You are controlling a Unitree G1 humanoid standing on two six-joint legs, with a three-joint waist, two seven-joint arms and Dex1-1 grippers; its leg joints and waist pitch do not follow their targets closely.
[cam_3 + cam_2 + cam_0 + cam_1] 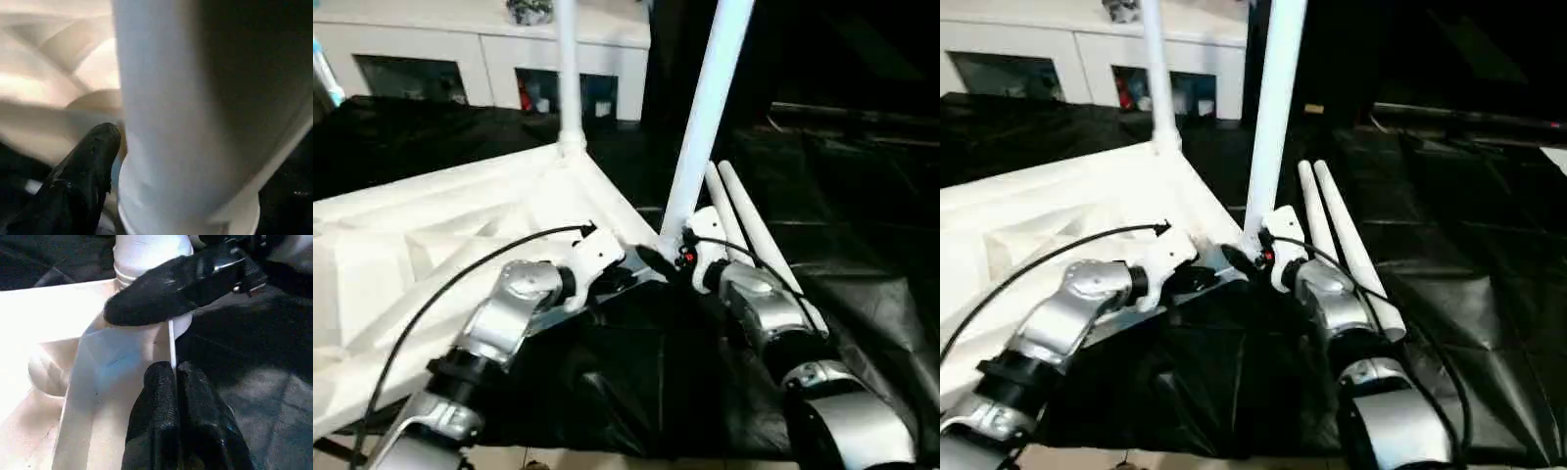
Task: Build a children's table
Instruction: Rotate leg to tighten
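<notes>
The white tabletop lies upside down, ribbed side up, on the black cloth. One white leg stands in its far corner socket. A second leg rises, slightly tilted, from the near right corner socket, and my right gripper is shut on its base. One black finger presses against the tube. My left gripper is shut on the tabletop's thin rim just beside that corner. Two more legs lie side by side on the cloth to the right.
A white glass-door cabinet stands behind the black-draped work table, with a small plant on top. A black cable arcs over my left forearm. The cloth is wrinkled near the front edge.
</notes>
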